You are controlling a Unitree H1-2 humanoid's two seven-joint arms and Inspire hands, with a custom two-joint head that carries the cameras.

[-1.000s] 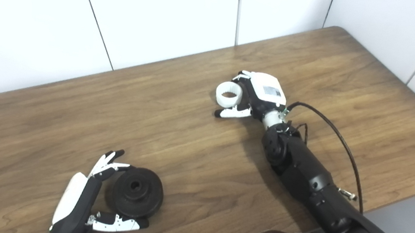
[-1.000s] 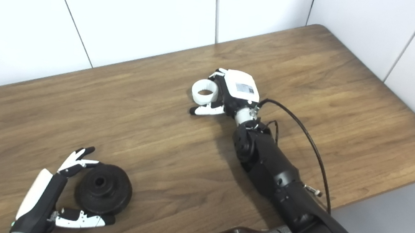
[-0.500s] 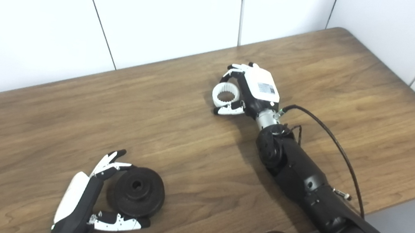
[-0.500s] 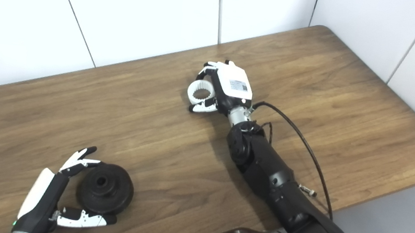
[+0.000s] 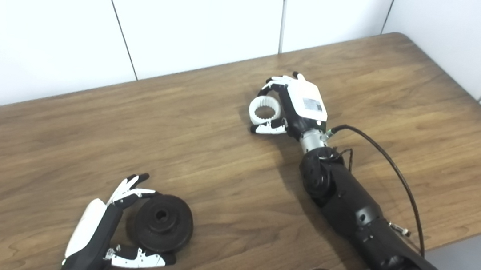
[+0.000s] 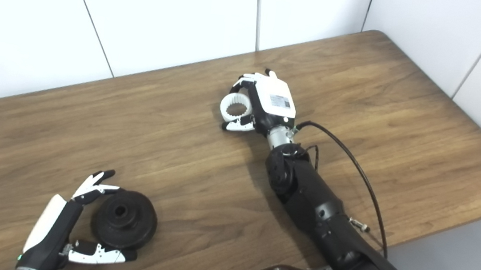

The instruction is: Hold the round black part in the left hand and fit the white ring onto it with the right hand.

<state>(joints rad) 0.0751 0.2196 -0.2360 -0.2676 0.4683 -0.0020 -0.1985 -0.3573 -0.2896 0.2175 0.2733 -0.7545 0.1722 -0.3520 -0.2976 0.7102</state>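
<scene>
1. Key relation: the round black part (image 5: 162, 228) lies at the near left of the surface (image 5: 226, 182), and the white ring (image 5: 263, 111) lies at the far middle, well apart from it. The black part lies to the near left of the ring, so the coming move, as judged from the task, must bring the two together along that diagonal.

2. Left robot hand (image 5: 111, 233): its fingers are spread and curve around the left side of the black part, with the upper fingertips at the part's far-left rim and the thumb along its near edge. The part appears to rest on the surface; whether the fingers already press on it cannot be told, and the grasp is judged not yet closed.

3. Right robot hand (image 5: 290, 106): its fingers are closed around the ring, with fingers over the far side and the thumb beneath the near side. The ring's open bore, with a toothed inner wall, faces up and toward the cameras.

4. Axes: the black part is a disc with a raised hub and a central hole facing upward and slightly toward the camera; neither object has a long axis.

5. Proximity: each robot hand is beside its own object, the left at the black part and the right at the ring.

6. Count: one round black part, one white ring, two robot hands, one surface.
</scene>
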